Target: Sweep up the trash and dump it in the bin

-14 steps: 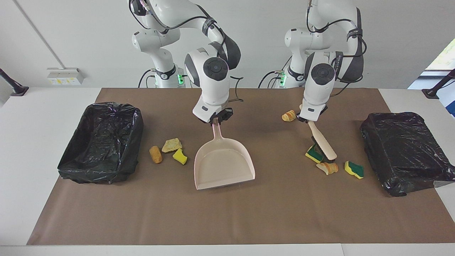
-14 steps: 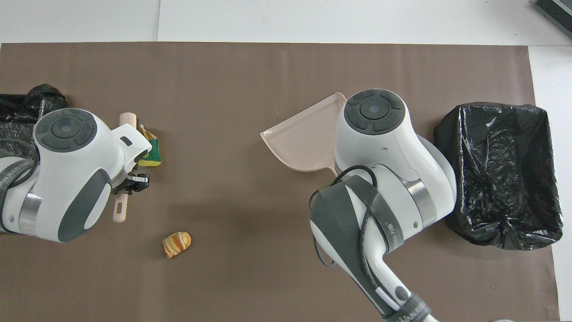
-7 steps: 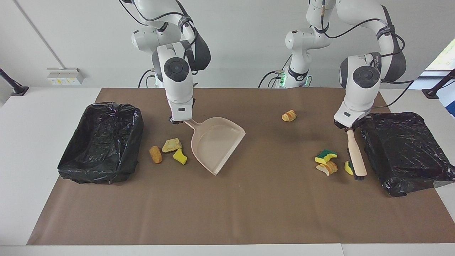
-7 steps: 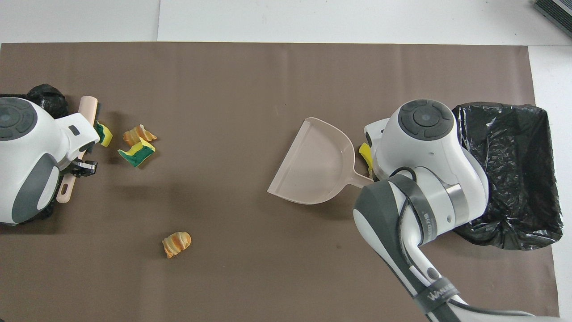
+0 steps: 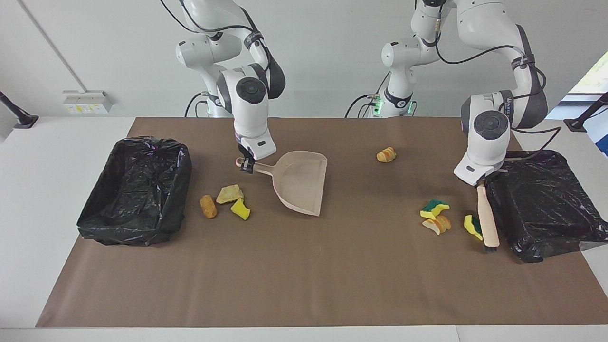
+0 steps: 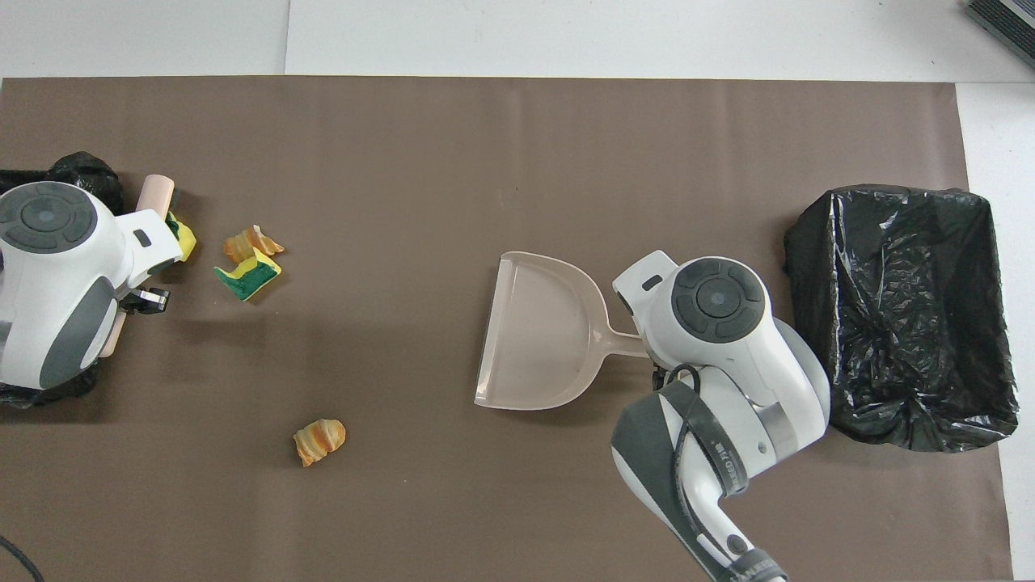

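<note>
My right gripper (image 5: 246,165) is shut on the handle of the pink dustpan (image 5: 301,183), whose mouth faces the left arm's end of the table. Three trash scraps lie between it and the bin (image 5: 135,190): a brown piece (image 5: 207,206), a beige lump (image 5: 229,194) and a yellow sponge chunk (image 5: 241,208). My left gripper (image 5: 479,183) is shut on the brush (image 5: 488,218), whose bristles rest beside a sponge chunk (image 5: 471,224). A green-and-yellow sponge (image 5: 434,207) and a bread piece (image 5: 438,224) lie close by. A croissant-like piece (image 5: 386,154) lies alone nearer the robots.
A second black-bagged bin (image 5: 541,202) stands at the left arm's end, right against the brush. A brown mat (image 6: 517,145) covers the table. In the overhead view the right arm hides the three scraps by the first bin (image 6: 906,315).
The right gripper carried the dustpan toward the right arm's end and turned its mouth toward the left arm's end. The left gripper drew the brush from among the scraps to beside its bin.
</note>
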`<action>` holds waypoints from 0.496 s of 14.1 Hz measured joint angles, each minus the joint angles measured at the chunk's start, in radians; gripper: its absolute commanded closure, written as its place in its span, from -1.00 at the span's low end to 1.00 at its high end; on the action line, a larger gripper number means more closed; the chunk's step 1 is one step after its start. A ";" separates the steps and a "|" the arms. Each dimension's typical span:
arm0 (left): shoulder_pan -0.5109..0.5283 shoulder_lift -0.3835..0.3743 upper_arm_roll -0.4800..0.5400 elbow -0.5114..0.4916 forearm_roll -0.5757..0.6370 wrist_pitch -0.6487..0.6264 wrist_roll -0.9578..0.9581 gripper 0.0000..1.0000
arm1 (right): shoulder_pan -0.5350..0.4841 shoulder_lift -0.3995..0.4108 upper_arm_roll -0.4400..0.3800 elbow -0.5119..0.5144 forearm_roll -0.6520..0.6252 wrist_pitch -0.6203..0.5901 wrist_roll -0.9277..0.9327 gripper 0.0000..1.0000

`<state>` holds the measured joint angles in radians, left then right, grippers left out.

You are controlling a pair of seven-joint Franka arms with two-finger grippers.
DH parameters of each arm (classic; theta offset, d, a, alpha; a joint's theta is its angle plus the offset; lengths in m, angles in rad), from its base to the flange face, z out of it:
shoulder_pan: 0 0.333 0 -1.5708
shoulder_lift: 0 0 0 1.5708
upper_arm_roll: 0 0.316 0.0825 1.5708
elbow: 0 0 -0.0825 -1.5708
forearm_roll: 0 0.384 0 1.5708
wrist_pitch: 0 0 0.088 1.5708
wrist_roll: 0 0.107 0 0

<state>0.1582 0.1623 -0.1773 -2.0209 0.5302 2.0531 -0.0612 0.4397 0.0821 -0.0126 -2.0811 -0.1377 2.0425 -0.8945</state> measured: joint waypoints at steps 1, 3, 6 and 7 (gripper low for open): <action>-0.002 0.000 -0.007 0.000 0.000 0.000 0.000 1.00 | 0.011 0.000 0.000 -0.004 -0.015 0.003 0.004 1.00; -0.028 0.000 -0.017 0.000 -0.017 -0.006 -0.001 1.00 | 0.043 0.000 0.001 -0.012 -0.053 0.003 0.062 1.00; -0.113 0.000 -0.022 0.000 -0.093 -0.036 -0.008 1.00 | 0.079 0.001 0.002 -0.024 -0.078 0.004 0.163 1.00; -0.143 -0.002 -0.023 0.000 -0.112 -0.052 -0.015 1.00 | 0.079 0.002 0.002 -0.027 -0.079 0.004 0.172 1.00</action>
<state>0.0155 0.1605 -0.2005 -2.0206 0.4181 2.0009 -0.0758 0.5183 0.0839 -0.0104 -2.1080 -0.2163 2.0463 -0.7220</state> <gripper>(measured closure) 0.736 0.678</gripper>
